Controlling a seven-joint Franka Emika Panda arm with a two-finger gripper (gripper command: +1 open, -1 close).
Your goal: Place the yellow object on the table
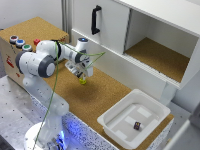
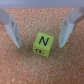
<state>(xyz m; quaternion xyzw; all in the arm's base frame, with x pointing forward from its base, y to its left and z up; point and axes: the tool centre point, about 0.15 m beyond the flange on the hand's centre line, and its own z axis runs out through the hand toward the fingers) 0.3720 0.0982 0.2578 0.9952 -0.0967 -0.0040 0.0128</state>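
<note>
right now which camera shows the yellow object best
The wrist view: the yellow object fills the centre as a cube marked N, below the open gripper fingers. The exterior view shows only a tiny yellow-green speck under the gripper.

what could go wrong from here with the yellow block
In the wrist view the yellow block is below the open gripper fingers, apparently released. It was let go above the table, so it may tip or roll on landing.
</note>
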